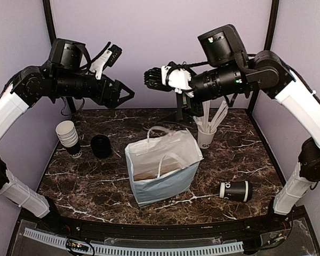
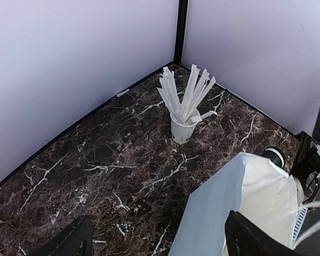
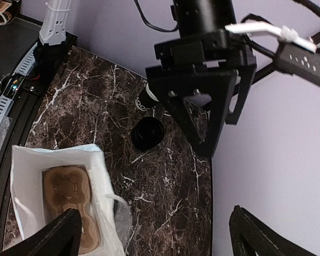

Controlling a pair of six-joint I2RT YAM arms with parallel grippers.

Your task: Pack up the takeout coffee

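The paper bag (image 1: 165, 178) stands open in the middle of the dark bench (image 1: 96, 181), whose glossy top is marbled brown with thin white veins. The bag is pale blue-grey outside and white inside, creased, with thin white loop handles. On its floor lies a brown moulded pulp tray (image 3: 66, 194), partly cut off by the bag's wall. The takeout coffee (image 1: 236, 190) lies on its side on the bench to the right of the bag, nearer my bases and apart from the bag. It is a short dark cylinder with white lettering too small to read, and my left wrist camera sees only one end of it behind the bag's rim. My left end effector (image 1: 125, 97) hangs high above the bench behind the bag and to its left, fingers spread wide and holding nothing. My right end effector (image 1: 148, 80) hangs just behind the bag at about the same height, also wide apart and empty. Behind the bag to the right stands a white cup of flat white sticks (image 1: 206, 137), fanned out. Left of the bag sits a round black object (image 1: 101, 145) I cannot identify. Beyond it is a stack of white cups (image 1: 67, 133).
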